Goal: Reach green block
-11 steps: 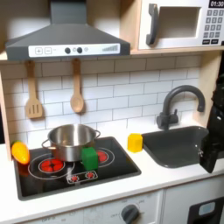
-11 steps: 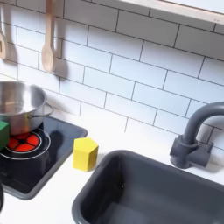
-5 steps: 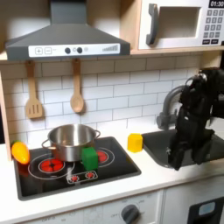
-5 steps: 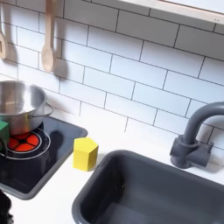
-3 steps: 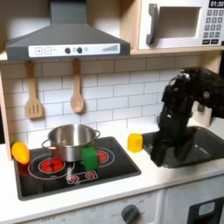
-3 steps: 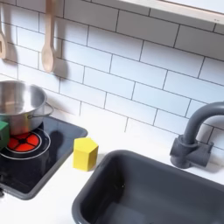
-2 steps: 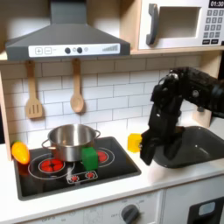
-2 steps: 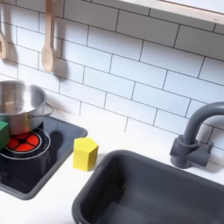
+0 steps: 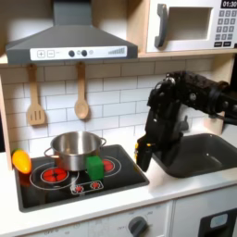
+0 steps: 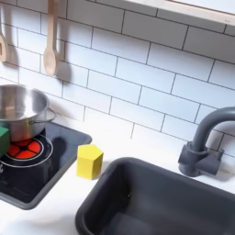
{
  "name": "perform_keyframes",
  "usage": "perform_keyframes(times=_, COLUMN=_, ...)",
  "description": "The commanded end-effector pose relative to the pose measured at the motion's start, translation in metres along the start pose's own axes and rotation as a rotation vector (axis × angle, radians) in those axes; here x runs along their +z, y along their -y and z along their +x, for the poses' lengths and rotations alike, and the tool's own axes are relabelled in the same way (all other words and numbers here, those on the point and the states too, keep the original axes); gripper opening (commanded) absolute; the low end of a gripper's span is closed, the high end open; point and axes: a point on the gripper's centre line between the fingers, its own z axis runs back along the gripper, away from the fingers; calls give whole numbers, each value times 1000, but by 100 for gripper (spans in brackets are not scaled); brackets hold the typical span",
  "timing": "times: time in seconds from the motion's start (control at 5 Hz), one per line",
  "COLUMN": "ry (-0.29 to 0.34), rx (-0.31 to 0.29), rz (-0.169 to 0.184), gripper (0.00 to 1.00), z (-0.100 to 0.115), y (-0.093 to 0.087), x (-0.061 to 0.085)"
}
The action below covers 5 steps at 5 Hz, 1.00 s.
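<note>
At the first exterior view's left edge a yellow-orange rounded object (image 9: 20, 161) is seen lying by the black toy hob (image 9: 120, 176). Next comes the shiny steel pot (image 9: 75, 148), set on a red ring of that hob. The small bright green upright block (image 9: 94, 168) stands just in front of the pot and to its right, on the hob surface; its long axis is held vertical, a flat face turned toward the camera, so its sides are left free for a grasp from above or from the right. In the second exterior view only a green sliver (image 10: 4, 142) is caught at the left edge. A yellow block (image 10: 89, 161) rests on the counter between hob and dark sink (image 9: 215, 159). The black gripper (image 9: 143, 157) hangs low beside the yellow block, well short of the green one; its fingers are wide apart
</note>
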Motion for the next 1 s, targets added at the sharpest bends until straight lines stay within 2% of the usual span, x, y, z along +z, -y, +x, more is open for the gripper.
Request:
perform_keyframes(times=0.0, ry=17, rx=16, rz=21, gripper=100, z=15, y=-18, x=-3)
perform_keyframes(times=0.8, ry=29, rx=35, rz=53, gripper=100, z=51, y=-45, x=-14)
